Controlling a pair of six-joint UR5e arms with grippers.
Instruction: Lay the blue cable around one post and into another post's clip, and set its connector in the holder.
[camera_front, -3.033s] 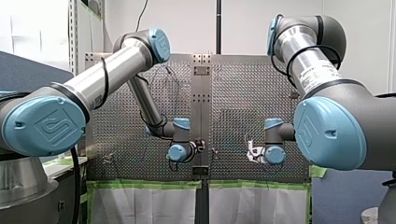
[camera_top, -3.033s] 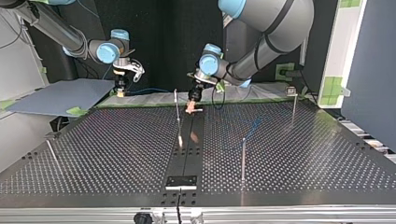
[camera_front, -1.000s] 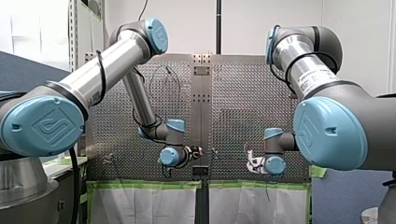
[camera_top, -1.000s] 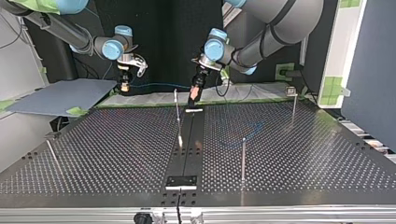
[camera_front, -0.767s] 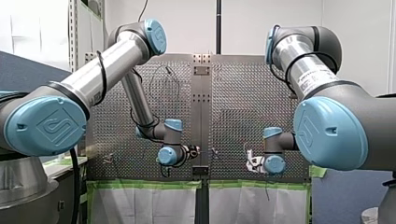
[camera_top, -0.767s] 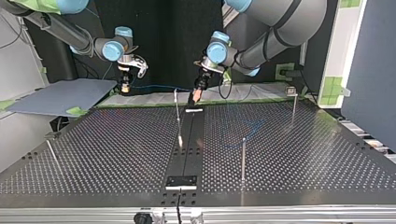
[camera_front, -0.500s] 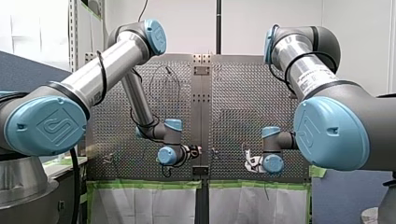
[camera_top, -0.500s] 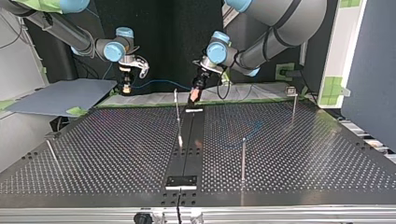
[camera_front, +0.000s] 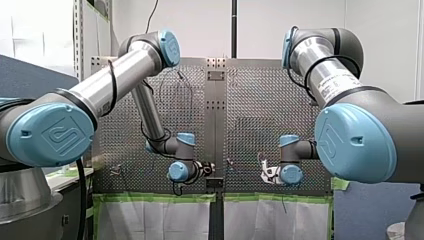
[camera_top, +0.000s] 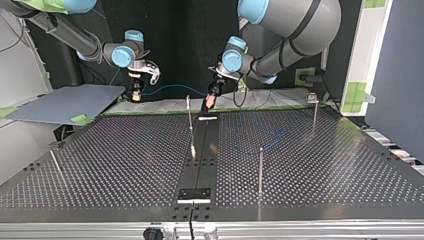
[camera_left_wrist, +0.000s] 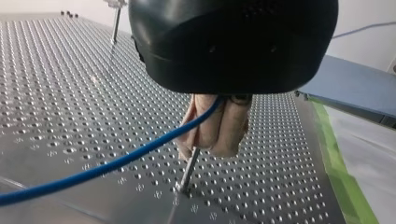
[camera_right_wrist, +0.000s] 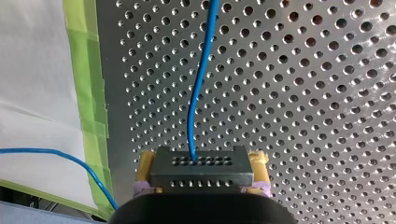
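Hovering near the perforated table's (camera_top: 125, 150) edge, left hand (camera_left_wrist: 212, 148) clamps blue cable (camera_left_wrist: 116, 163), right hand (camera_right_wrist: 202, 162) clamps connector (camera_right_wrist: 201, 179)

Blue cable (camera_top: 170, 88) at table's (camera_top: 100, 165) far edge

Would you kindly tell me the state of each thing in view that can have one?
left gripper, shut on the blue cable
right gripper, shut on the blue cable
blue cable, strung between both grippers, its far part lying slack on the table
posts, upright
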